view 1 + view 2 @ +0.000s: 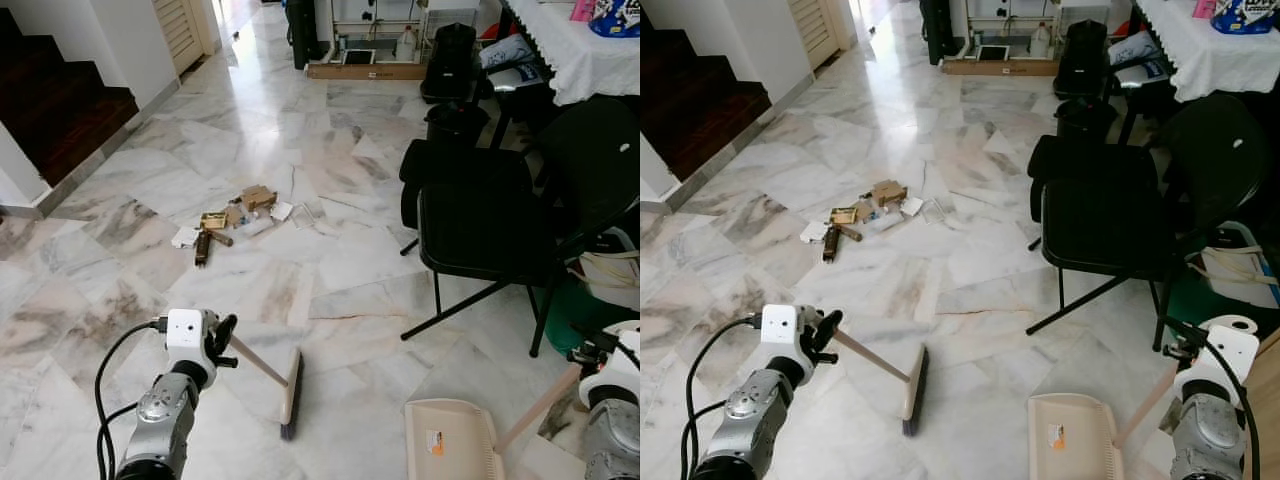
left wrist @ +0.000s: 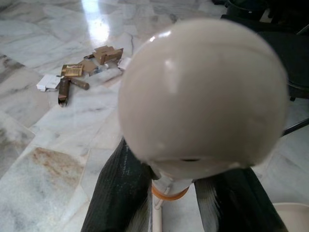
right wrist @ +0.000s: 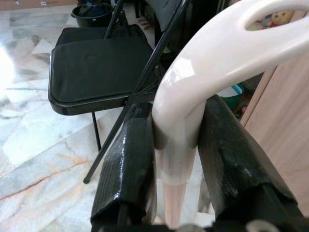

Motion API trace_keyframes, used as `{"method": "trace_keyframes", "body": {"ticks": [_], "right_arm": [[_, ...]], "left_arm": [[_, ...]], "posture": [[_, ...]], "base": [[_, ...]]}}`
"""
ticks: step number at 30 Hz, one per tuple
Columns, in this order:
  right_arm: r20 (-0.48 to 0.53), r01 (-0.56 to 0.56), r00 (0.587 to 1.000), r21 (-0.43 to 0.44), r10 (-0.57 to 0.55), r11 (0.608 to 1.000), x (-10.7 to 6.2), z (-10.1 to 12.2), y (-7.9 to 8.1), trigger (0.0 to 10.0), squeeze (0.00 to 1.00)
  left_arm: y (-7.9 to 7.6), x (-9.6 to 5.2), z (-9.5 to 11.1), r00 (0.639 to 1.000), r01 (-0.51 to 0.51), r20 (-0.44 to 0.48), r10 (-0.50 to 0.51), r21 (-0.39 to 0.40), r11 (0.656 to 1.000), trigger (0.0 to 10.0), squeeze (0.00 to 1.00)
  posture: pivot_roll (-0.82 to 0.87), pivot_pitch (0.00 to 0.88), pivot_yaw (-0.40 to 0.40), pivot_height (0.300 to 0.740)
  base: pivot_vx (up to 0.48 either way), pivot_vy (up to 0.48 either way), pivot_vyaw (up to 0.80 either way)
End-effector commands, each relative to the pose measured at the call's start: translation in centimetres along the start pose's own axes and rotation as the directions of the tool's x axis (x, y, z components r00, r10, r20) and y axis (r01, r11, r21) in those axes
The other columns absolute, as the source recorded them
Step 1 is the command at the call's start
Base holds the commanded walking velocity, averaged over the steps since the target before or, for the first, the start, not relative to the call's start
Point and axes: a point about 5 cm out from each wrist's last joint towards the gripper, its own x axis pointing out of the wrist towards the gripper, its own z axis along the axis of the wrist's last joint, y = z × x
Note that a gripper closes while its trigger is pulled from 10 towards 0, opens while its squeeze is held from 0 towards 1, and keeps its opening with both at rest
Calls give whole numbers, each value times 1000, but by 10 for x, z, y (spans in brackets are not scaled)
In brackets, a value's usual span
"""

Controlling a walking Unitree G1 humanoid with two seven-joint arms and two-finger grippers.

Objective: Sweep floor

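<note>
left gripper point(image 1: 222, 338): clenched on the top of the broom handle point(image 1: 258, 361); in the left wrist view the two black fingers point(image 2: 120, 193) pinch the shaft just under its rounded cream end cap point(image 2: 203, 92). Judged: a high grip gives reach and swing.

right gripper point(image 3: 176, 159): closed around the dustpan handle point(image 1: 1145, 405), fingers point(image 3: 128, 164) either side of the glossy curved cream grip. Judged: held low and to the robot's right so the pan is ready to receive.

broom point(image 1: 290, 392): thin pale shaft slanting down from the left gripper; long narrow head with dark bristles touching the floor.

dustpan point(image 1: 448, 440): flat cream plastic tray with raised rim and a small label, lying on the floor at the near edge, near the broom head but apart from it.

litter point(image 1: 232, 218): small heap of cardboard scraps, paper bits and a brown tube, mid-floor, well ahead of the broom.

floor point(image 1: 330, 260): polished marble tiles, grey and rust veining, glossy.

chair point(image 1: 480, 220): black folding frame, padded seat, right of the litter.

stairs point(image 1: 60, 110): dark wood, far left corner.

status: judged not yet sweeping; the litter lies untouched.
</note>
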Motion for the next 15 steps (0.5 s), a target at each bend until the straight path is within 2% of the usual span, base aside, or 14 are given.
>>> {"method": "trace_keyframes", "body": {"ticks": [1, 6, 7, 8, 9, 15], "right_arm": [[23, -21, 1000, 1, 21, 1000, 3, 4, 10, 0, 0], [67, -4, 998, 0, 4, 1000, 6, 13, 14, 0, 0], [89, -1, 996, 8, 0, 1000, 7, 18, 17, 5843, 0], [94, -1, 996, 10, 0, 1000, 8, 19, 18, 5843, 0], [102, -7, 995, 11, 6, 1000, 8, 21, 20, 10000, 0], [134, -8, 991, 22, 5, 1000, 11, 29, 23, 10000, 0]], "left_arm": [[4, 3, 10, 1000, 3, 26, -3, 22, 1000, 10000, 0], [4, 4, 10, 1000, 4, 28, -5, 22, 1000, 10000, 0], [3, 4, 11, 1000, 6, 29, -6, 22, 1000, 10000, 0], [3, 4, 11, 1000, 6, 29, -7, 22, 1000, 10000, 0], [2, 4, 10, 1000, 7, 29, -7, 21, 1000, 10000, 0], [2, 4, 9, 1000, 6, 27, -6, 19, 1000, 10000, 0]], "posture": [[7, 36, 105, 740], [7, 34, 105, 740], [7, 33, 105, 740], [7, 33, 105, 740], [8, 33, 105, 740], [10, 37, 103, 740]], "base": [[0, 0, 0], [0, 0, 0], [0, 0, 0], [0, 0, 0], [0, 0, 0], [0, 0, 0]]}}
